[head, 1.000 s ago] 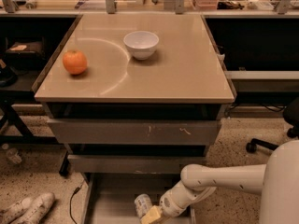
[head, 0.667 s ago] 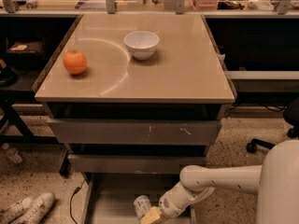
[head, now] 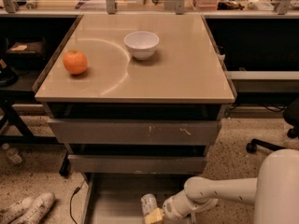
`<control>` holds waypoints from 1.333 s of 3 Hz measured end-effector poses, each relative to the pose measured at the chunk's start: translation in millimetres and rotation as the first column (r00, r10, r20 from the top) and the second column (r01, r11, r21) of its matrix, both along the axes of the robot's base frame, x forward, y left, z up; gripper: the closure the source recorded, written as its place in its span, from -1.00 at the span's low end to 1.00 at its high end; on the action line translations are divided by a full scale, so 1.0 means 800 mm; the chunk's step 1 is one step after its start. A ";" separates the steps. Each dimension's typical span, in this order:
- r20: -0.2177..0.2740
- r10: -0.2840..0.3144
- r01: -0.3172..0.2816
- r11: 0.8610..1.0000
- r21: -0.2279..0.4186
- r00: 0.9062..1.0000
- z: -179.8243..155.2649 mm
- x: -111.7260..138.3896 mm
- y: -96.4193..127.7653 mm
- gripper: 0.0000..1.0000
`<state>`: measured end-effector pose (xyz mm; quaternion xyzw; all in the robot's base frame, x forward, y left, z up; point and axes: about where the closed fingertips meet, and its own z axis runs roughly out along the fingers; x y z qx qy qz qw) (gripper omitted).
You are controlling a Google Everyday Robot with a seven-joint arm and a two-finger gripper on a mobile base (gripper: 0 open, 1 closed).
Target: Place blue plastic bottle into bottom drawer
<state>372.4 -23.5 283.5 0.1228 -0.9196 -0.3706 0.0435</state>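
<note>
The blue plastic bottle point(head: 149, 203) is a clear, slim bottle with a pale label. It shows at the bottom of the camera view, low over the bottom drawer point(head: 112, 197), which is pulled out as a wide grey tray. My gripper point(head: 156, 214), with yellowish fingertips, reaches in from the right on the white arm point(head: 219, 192) and is shut on the bottle's lower end. The bottle's lower part is hidden by the gripper and cut off by the frame edge.
Two grey drawers with scuffed fronts point(head: 135, 132) sit above. An orange point(head: 75, 62) and a white bowl point(head: 141, 44) stand on the beige tabletop point(head: 187, 69). White shoes point(head: 28, 206) and a small bottle point(head: 11, 155) lie on the floor at the left. A chair base point(head: 261, 146) is at the right.
My gripper and the bottle have shifted slightly to the right over the bottom drawer. Nothing else has moved.
</note>
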 end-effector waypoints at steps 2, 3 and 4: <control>0.098 -0.159 0.165 0.985 -0.054 0.982 -0.055 0.044 -0.023 1.00; 0.100 -0.207 0.214 0.975 -0.060 0.973 -0.083 0.061 -0.032 1.00; 0.094 -0.230 0.236 0.969 -0.067 0.969 -0.106 0.074 -0.034 1.00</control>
